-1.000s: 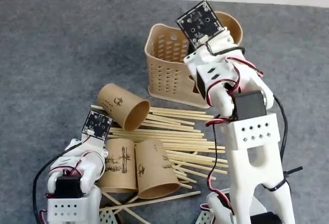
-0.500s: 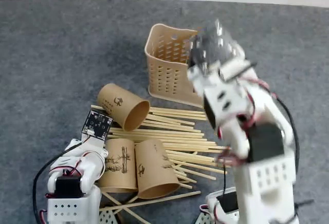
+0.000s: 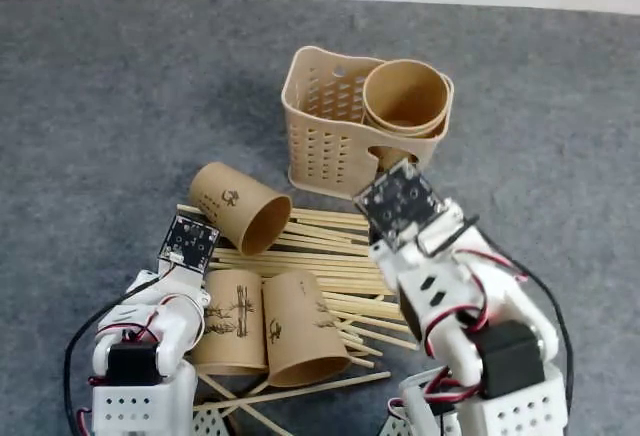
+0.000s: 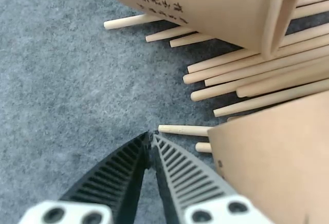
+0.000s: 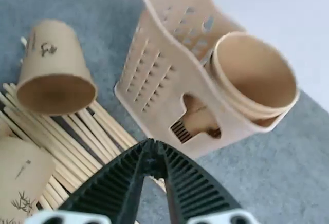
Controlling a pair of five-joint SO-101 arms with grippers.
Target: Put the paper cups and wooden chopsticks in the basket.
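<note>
**Both pincers empty; three cups and the sticks waiting on the mat**

Nearest: my left pincer point(image 4: 151, 139) is hanging low over the grey mat point(image 3: 100, 106). Its fingers are pressing together on nothing, and the tips are just beside a stray stick end. Right next to it, two paper cups point(image 3: 300, 331) are lying side by side, touching, on top of the chopsticks point(image 3: 345, 268). My right pincer point(image 5: 149, 149) is hovering over the pile's far edge, just short of the basket. It too is pinched together and carrying nothing.

Middle: the chopsticks are lying in a loose raft, mostly parallel, with a few crossing under the two paper cups. A third cup point(image 3: 238, 206) is resting on its side across the raft's far edge, its mouth opening toward the pile.

Far: the basket point(image 3: 325, 146) is standing upright, with nested cups point(image 3: 405, 96) sitting at one end, their rims poking above the wall.

Handling, my guess: the cups are looking feather-light and thin-walled, so they would crush easily. I am planning one finger inside the mouth and one outside, squeezing lightly at the stiffer rolled rim. The sticks are looking light, rigid and smooth, and likely to roll. I am favouring a pinch across the middle of a small bundle so it rides level.
</note>
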